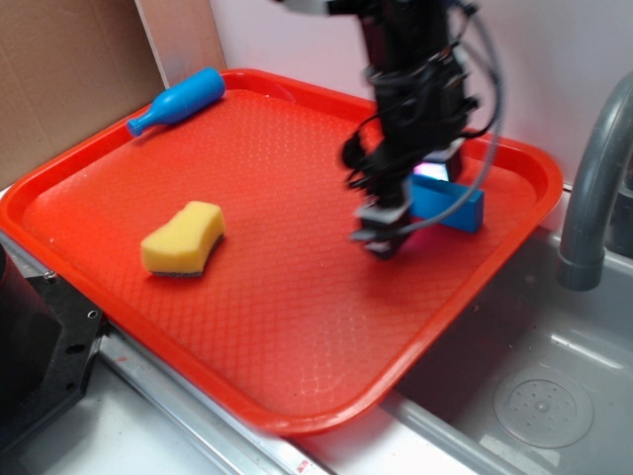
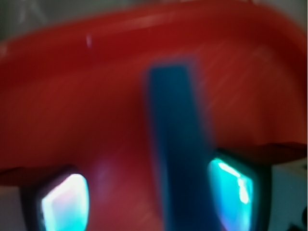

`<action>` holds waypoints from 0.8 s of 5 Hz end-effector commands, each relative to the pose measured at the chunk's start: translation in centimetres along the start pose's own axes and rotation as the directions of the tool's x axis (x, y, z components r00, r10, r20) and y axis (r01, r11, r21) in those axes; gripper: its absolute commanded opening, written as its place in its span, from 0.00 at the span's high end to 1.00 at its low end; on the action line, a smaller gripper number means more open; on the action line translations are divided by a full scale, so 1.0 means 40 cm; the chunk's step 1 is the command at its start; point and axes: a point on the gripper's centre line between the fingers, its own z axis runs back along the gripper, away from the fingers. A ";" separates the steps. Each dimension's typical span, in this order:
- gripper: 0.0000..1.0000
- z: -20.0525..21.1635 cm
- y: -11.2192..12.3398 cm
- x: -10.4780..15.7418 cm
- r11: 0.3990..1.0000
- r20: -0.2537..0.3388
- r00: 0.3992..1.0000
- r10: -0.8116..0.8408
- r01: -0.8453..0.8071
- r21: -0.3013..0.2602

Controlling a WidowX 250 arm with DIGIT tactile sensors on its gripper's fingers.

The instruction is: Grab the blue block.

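The blue block (image 1: 453, 207) lies on the red tray (image 1: 277, 297) near its right rim, partly hidden behind my gripper (image 1: 382, 234). In the blurred wrist view the blue block (image 2: 172, 130) runs lengthwise away from the camera and reaches in between my fingers. It sits close to the right finger (image 2: 232, 193), while a wide gap of red tray separates it from the left finger (image 2: 65, 202). My gripper (image 2: 148, 199) is open and low over the tray.
A yellow sponge (image 1: 184, 238) lies at the tray's left middle. A light blue bottle-shaped toy (image 1: 178, 100) rests at the far left rim. A grey faucet (image 1: 593, 188) and a metal sink (image 1: 534, 396) stand to the right of the tray.
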 end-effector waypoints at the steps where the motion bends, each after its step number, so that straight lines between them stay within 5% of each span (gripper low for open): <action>1: 1.00 0.025 -0.062 0.039 0.998 -0.028 0.999 0.031 -0.029 0.064; 2: 1.00 0.051 -0.085 0.054 0.993 0.003 0.996 0.086 -0.086 0.082; 3: 1.00 0.119 -0.124 0.038 0.937 0.028 0.946 0.324 -0.325 0.127; 4: 1.00 0.242 -0.196 -0.037 0.823 0.138 0.827 0.545 -0.559 0.103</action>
